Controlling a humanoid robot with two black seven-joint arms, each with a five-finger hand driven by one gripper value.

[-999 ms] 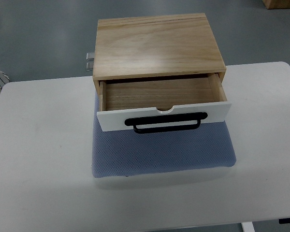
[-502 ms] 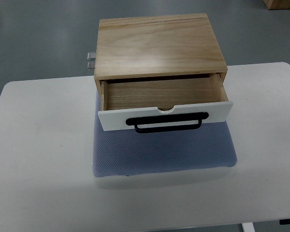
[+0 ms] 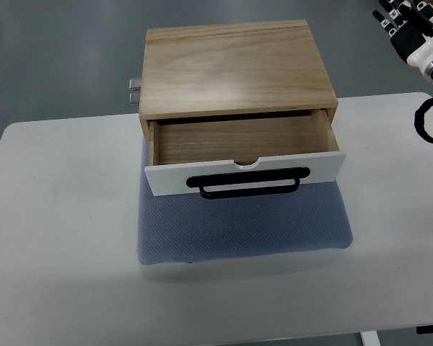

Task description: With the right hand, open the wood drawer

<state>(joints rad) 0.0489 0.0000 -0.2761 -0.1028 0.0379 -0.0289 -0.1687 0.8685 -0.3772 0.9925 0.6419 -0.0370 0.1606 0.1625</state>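
A wooden box [image 3: 234,68] stands on a blue-grey mat [image 3: 242,223] on a white table [image 3: 58,238]. Its drawer [image 3: 238,140] is pulled partly out and is empty inside. The drawer has a white front [image 3: 166,179] with a black handle [image 3: 247,183]. My right hand [image 3: 408,25] shows at the top right corner, raised well to the right of the box and apart from it. Its fingers [image 3: 390,18] are spread and hold nothing. The left arm is out of view.
A small metal part [image 3: 133,90] sticks out behind the box's left side. A black cable loop [image 3: 429,119] hangs by my right wrist above the table's right edge. Grey floor lies beyond the table.
My right hand has come into view at the top right corner. The box, the drawer and the mat have not moved.
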